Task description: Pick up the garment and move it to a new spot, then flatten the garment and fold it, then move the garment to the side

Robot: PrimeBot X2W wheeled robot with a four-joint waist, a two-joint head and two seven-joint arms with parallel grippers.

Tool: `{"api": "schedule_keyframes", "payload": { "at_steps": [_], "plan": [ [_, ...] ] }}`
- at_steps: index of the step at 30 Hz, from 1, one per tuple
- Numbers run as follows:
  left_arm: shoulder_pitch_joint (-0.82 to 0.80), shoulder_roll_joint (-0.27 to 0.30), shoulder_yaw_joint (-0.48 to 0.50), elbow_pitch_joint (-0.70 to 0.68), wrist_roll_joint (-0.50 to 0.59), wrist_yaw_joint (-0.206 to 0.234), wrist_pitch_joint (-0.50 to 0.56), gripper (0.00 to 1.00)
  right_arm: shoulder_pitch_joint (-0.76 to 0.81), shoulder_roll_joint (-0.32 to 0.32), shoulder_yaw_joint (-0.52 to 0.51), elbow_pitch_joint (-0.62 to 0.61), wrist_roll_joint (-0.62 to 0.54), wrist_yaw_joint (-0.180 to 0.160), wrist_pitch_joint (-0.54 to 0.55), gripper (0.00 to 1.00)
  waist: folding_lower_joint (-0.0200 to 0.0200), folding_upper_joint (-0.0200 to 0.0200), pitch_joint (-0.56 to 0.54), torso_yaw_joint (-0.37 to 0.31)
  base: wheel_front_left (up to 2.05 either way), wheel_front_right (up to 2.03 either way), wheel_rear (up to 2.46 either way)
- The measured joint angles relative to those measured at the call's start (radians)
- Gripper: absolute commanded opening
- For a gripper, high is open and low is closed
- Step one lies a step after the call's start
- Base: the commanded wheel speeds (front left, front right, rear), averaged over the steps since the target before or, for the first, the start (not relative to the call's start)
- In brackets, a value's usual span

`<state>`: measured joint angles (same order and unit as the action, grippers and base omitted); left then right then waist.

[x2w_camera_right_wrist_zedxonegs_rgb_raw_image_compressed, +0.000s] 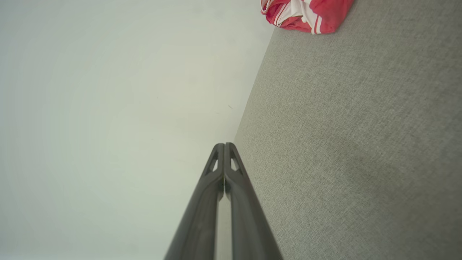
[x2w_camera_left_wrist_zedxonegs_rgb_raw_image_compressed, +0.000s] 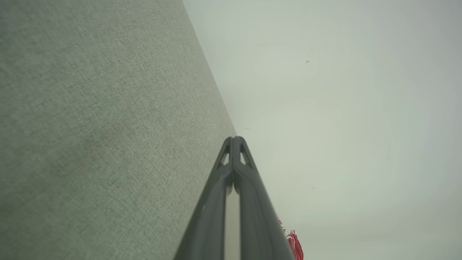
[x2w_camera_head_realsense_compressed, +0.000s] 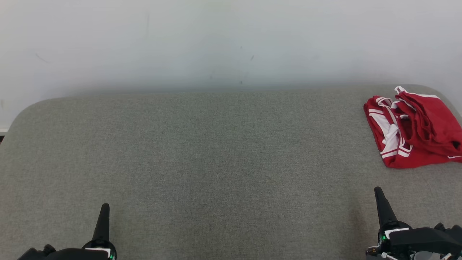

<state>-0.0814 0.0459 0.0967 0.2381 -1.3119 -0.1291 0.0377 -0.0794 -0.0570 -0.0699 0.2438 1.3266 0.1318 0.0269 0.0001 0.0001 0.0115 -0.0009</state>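
The garment (x2w_camera_head_realsense_compressed: 415, 133) lies bunched at the far right of the tabletop (x2w_camera_head_realsense_compressed: 216, 162), cut off by the head view's edge; the left wrist view catches a mere red sliver. The left gripper (x2w_camera_left_wrist_zedxonegs_rgb_raw_image_compressed: 234, 139) and right gripper (x2w_camera_right_wrist_zedxonegs_rgb_raw_image_compressed: 224, 144) have jaws pressed together, empty.

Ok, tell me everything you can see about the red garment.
The garment is red with white stripes and edging, in thin, soft-looking cloth. It lies bunched in loose folds, not spread flat, at the far right of the grey fabric-covered surface, near its rounded back corner; the head view's right edge cuts it off. Only that surface touches it; the right gripper sits nearer the robot, apart from it.
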Motion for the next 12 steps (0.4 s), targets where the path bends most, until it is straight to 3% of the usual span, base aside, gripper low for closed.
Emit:
{"api": "schedule_keyframes", "payload": {
  "at_steps": [12],
  "plan": [
    [-0.003,0.0,0.005,0.002,-0.093,0.0,0.025,0.0,-0.004,0.0,-0.01,0.0,0.088,0.0,0.025,0.0,0.0,0.0,-0.002,0.0,0.0,0.0,0.0]
  ]
}}
